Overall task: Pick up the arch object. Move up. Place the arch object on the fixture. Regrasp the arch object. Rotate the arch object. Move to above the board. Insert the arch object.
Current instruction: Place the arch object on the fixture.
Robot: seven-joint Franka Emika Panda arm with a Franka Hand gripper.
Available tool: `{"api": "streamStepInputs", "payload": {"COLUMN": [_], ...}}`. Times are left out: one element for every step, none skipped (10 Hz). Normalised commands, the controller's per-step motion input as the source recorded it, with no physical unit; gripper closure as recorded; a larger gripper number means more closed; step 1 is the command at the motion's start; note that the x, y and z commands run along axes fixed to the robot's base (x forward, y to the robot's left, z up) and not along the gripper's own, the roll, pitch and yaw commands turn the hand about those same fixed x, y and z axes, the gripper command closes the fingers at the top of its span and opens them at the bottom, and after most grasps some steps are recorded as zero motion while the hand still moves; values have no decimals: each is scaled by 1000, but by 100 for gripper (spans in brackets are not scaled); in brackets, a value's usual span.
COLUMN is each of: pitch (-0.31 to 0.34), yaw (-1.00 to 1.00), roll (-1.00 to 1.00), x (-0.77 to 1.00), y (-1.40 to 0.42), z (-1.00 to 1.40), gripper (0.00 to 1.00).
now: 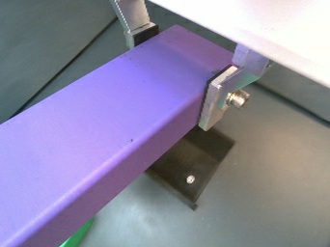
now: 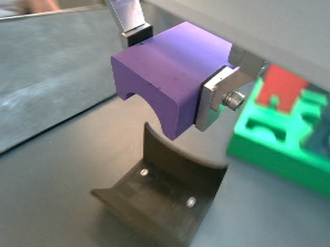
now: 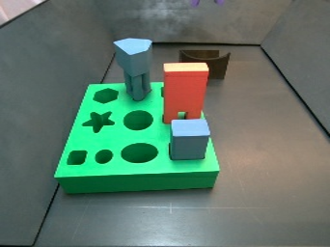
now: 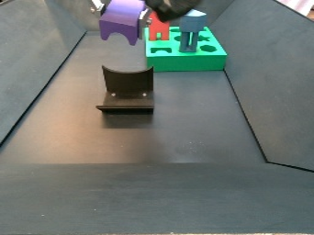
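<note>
In a wrist view the gripper (image 1: 180, 63) has its silver fingers (image 1: 222, 96) clamped on both sides of the arch object (image 1: 103, 145), a long purple block that runs away from the camera. Under it you can see a bit of the dark fixture (image 1: 194, 169) on the grey floor, not touching the block.

In a wrist view from the end-on angle, the gripper (image 2: 175, 63) is holding the arch object (image 2: 161, 68) by its end, and the curved notch on its underside shows. The fixture (image 2: 161, 183) sits below with a clear gap between them. The green board (image 2: 277, 130) is just off to the right, with a red block (image 2: 281, 87) on it.

In a side view the board (image 3: 135, 145) sits in the near middle, carrying a blue-grey column (image 3: 133, 66), the red block (image 3: 184, 89) and a small blue block (image 3: 188, 138). The fixture (image 3: 206, 60) is behind it at the far right.

In a side view the gripper (image 4: 123, 11) hangs at the far top, the arch object (image 4: 121, 20) is up in the air, held, above the fixture (image 4: 125, 90). The board (image 4: 186, 50) is far right.
</note>
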Motion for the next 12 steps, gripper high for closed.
{"api": "streamStepInputs", "payload": {"pitch": [549, 570, 566, 510, 434, 324, 283, 214, 106, 79, 73, 65], "yaw": [733, 445, 220, 1, -104, -176, -185, -179, -227, -226, -229, -231], "roll": [-854, -671, -496, -304, -211, -126, -97, -57, -1000, -1000, -1000, -1000], "x": [51, 78, 101, 105, 93, 77, 71, 73, 104, 113, 120, 129], "y": [37, 37, 47, 38, 36, 36, 33, 34, 63, 70, 78, 79], "z": [3, -3, -10, -3, 1, 4, 8, 11, -1000, -1000, -1000, -1000], "gripper": [100, 100, 100, 100, 100, 100, 100, 100, 100, 100, 100, 100]}}
